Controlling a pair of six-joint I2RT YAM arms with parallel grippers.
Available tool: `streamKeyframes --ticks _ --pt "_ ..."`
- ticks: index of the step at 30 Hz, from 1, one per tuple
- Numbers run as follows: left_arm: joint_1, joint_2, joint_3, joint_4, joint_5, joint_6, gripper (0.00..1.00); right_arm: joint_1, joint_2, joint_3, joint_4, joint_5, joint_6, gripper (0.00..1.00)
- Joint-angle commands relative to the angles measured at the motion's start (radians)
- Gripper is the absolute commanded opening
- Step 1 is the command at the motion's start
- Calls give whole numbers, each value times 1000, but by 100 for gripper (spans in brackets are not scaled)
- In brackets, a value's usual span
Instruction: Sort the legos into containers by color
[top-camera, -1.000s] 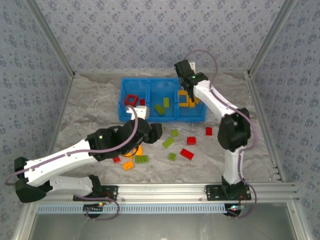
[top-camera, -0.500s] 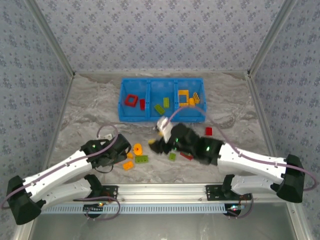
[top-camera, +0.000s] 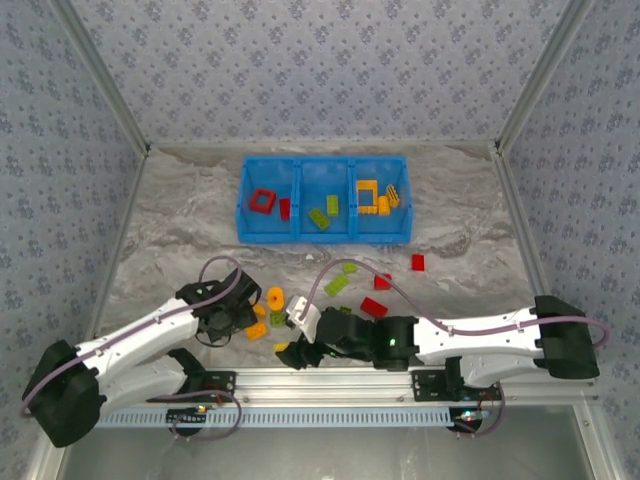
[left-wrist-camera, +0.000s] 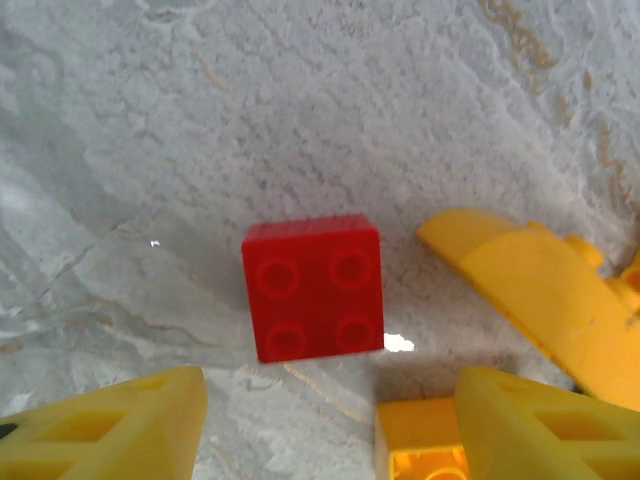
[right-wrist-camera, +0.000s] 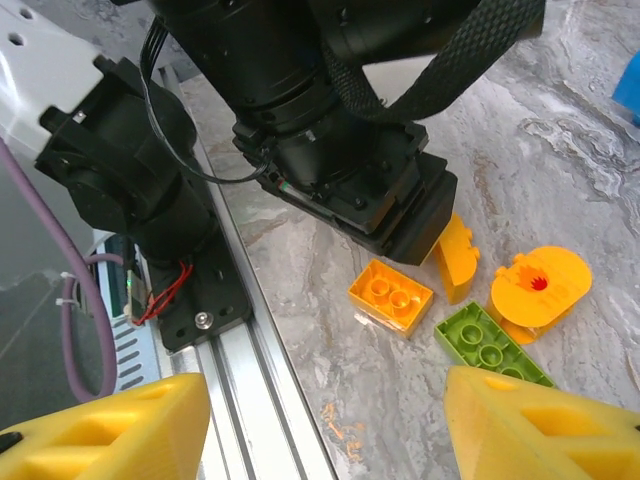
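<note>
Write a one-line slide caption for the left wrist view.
Open left gripper faces a red four-stud brick lying on the marbled table, with orange-yellow pieces to its right.

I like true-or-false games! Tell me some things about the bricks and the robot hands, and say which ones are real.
1. The left gripper has its jaws open over a red four-stud plastic brick lying on the table. True.
2. The red pieces sit in the right compartment of the bright blue plastic bin. False: the red open frame is in the left compartment, and the right one holds orange-yellow pieces.
3. The right gripper is holding a green brick. False: its jaws are open and empty, and the lime green plastic brick lies on the table.
4. The middle compartment holds lime green bricks. True.
</note>
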Motion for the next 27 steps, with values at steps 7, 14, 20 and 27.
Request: streamKeyframes --ticks 7,14,20,27 --pt "86 86 -11 71 17 112 56 4 2 40 16 45 28 65" --pt "99 133 -36 150 -1 140 42 -2 4 34 27 33 30 65" --pt "98 86 -10 83 -37 136 26 -4 -2 35 55 29 17 65" --pt "98 13 268 -88 -92 259 24 -34 -75 49 108 197 -41 64"
